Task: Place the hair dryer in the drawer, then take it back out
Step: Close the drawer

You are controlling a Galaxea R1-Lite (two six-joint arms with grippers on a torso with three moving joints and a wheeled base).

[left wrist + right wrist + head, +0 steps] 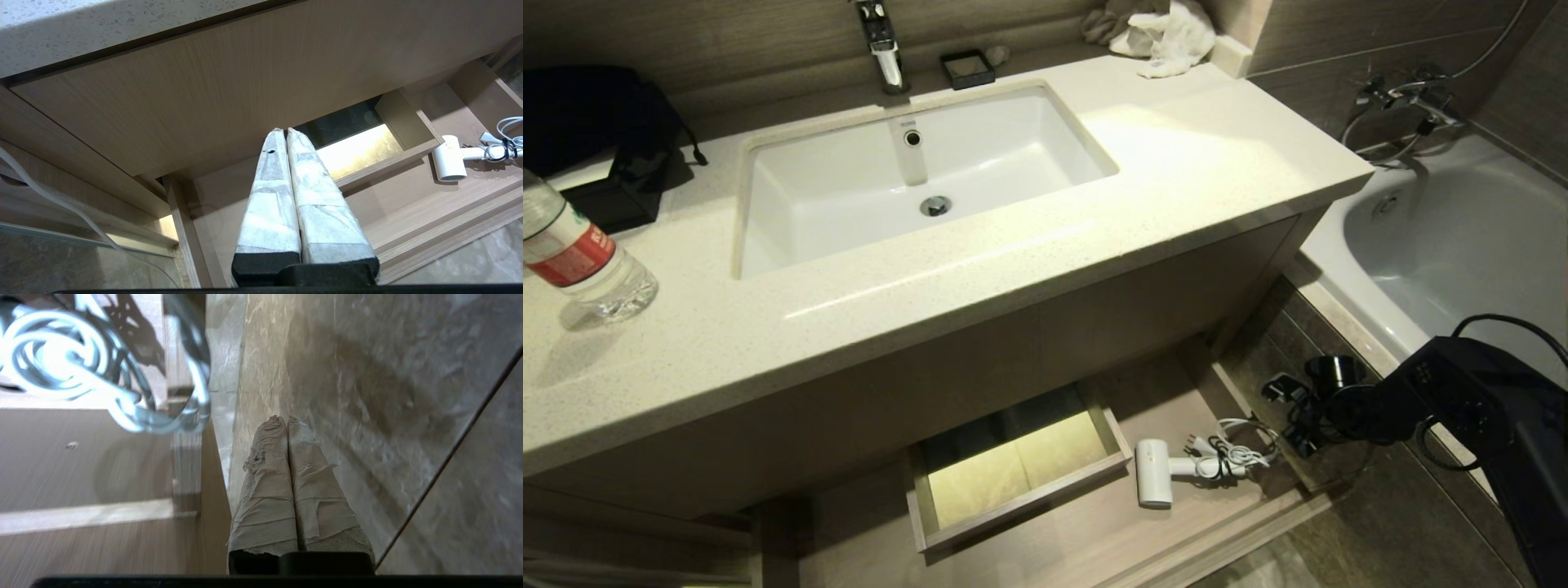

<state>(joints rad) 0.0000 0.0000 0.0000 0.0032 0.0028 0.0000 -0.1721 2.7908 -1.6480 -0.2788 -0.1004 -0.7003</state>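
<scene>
The pale stone countertop (1192, 155) fills most of the head view, with a white rectangular sink (915, 175) sunk into it and a chrome tap (882, 45) behind the basin. On the counter, to the robot's left of the sink, stands a clear water bottle (580, 261) with a red label, and behind the bottle lies a black bag (596, 114). At the counter's far right corner sits a crumpled white cloth (1172, 33). To the right of the counter is a white bathtub (1445, 237).

Below the counter's front panel, the drawer (1094, 523) is pulled out, its boxed rectangular cutout (1013, 465) under the sink. The hair dryer (1160, 478) lies flat on the drawer floor just right of the cutout, its bundled white cord (1229, 453) trailing toward the drawer's right wall.

The right gripper (287, 421) is beside the drawer's right wall, over the dark marble surface outside it, holding nothing; its wrapped fingers are pressed together. The left gripper (284, 132) hangs in front of the drawer's left half, well apart from the hair dryer, its wrapped fingers likewise pressed together and empty.
</scene>
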